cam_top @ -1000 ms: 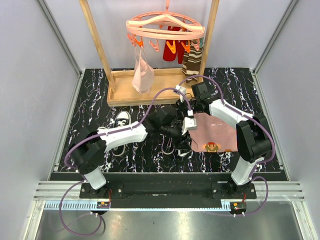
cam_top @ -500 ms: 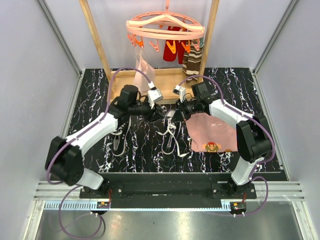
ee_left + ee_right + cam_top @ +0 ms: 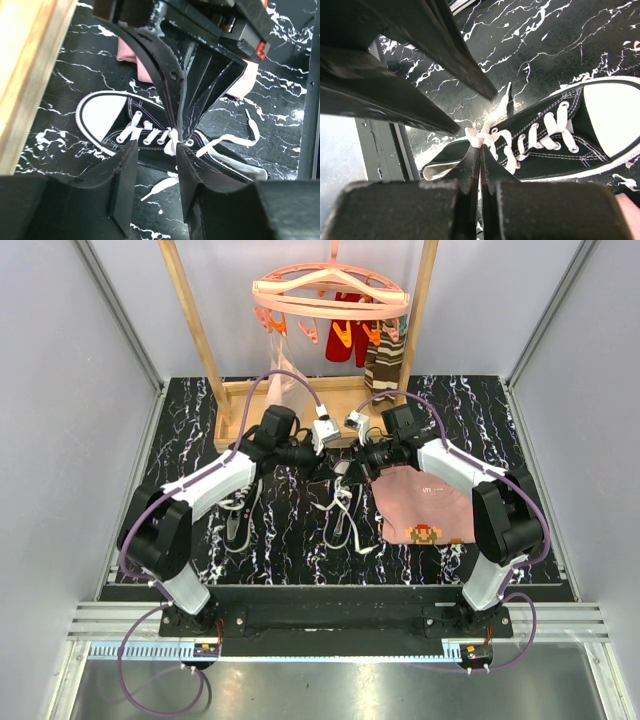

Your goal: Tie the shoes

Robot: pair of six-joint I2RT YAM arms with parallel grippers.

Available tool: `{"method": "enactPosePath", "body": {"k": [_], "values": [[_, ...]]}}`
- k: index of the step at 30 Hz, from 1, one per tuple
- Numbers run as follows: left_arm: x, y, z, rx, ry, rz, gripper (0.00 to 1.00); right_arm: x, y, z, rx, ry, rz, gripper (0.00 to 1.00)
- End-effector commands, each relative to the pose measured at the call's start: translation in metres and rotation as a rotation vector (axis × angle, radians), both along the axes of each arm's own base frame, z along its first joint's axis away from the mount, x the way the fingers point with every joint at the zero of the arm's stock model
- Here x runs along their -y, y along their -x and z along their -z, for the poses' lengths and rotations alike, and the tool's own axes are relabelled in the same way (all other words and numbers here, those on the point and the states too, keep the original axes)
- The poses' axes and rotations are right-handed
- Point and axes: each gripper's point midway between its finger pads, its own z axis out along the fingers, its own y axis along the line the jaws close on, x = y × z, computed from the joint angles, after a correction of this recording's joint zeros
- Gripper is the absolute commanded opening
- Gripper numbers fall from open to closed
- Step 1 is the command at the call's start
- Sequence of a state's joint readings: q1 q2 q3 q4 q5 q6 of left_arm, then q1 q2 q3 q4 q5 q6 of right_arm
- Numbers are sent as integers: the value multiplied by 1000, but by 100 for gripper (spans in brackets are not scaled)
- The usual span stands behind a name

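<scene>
One black sneaker point(image 3: 342, 502) with a white toe cap lies in the middle of the table, its white laces trailing loose. In the left wrist view the sneaker point(image 3: 115, 125) lies toe to the left. My right gripper point(image 3: 354, 458) is shut on the white lace point(image 3: 479, 136) at the top eyelets, with the sneaker point(image 3: 570, 135) to its right. My left gripper point(image 3: 155, 172) is open and empty, right beside the right gripper's fingers point(image 3: 175, 95) and just above the laces. The other sneaker point(image 3: 238, 522) lies at the left, partly hidden under my left arm.
A pink cloth with a pixel figure point(image 3: 425, 505) lies flat right of the middle sneaker. A wooden rack base point(image 3: 250, 430) stands at the back, with a pink peg hanger point(image 3: 335, 295) and striped socks point(image 3: 383, 360) above. The wooden edge point(image 3: 30, 65) is close to my left gripper.
My left arm has swung from low across the middle sneaker up to the back, and its gripper now sits next to the right gripper. The right gripper has stayed on the lace.
</scene>
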State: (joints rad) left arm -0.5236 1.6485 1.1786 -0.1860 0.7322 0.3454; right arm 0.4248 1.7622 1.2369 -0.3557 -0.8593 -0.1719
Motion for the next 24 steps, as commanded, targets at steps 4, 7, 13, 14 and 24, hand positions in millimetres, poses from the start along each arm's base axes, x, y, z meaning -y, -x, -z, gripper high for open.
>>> {"method": "enactPosePath", "body": {"k": [4,7,13,14,24], "values": [[16,-5,-11,61,39,69,36,-11,4,-20,77,-50,-59,0],[16,-5,-9,63,34,77,33,-11,5,-19,79,-48,-62,0],[20,-3,-9,53,44,105,13,-11,5,-21,87,-49,-65,0],[21,-2,-10,49,50,110,6,-11,5,-22,91,-49,-62,0],[12,5,-8,-18,89,41,0,9,14,-24,86,28,55,59]]}}
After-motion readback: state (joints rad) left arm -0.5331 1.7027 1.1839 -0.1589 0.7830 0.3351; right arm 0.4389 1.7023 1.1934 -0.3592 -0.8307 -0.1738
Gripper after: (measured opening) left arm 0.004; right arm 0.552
